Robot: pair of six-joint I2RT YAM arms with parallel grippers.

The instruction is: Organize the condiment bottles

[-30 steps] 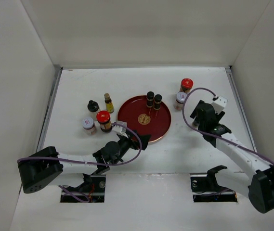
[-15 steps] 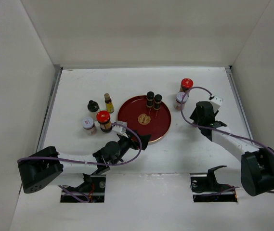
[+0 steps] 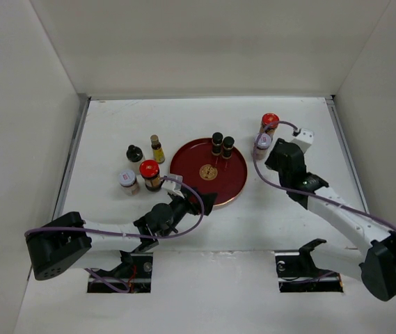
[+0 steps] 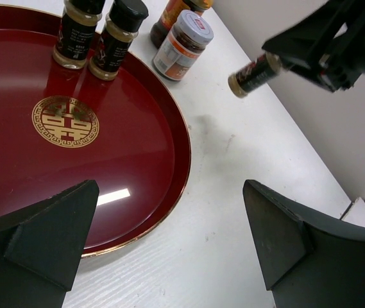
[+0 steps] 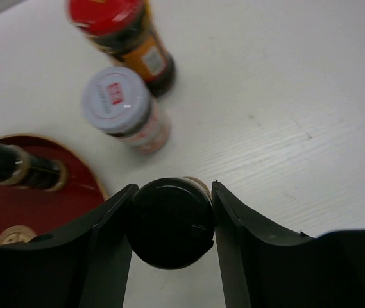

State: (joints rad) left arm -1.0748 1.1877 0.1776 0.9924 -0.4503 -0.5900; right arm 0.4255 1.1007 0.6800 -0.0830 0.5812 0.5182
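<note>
Two dark bottles (image 3: 222, 145) stand on the red tray (image 3: 191, 182), the right gripper (image 5: 172, 188) clamps a third black-capped bottle (image 4: 254, 74) just right of it, the left gripper (image 4: 169, 189) gapes empty at the near rim, and six more bottles (image 3: 149, 170) wait on the table (image 3: 114, 118).

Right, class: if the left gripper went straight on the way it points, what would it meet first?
Probably the white-lidded jar beyond the red tray; it would pass above the tray's rim. Depth is unclear.
</note>
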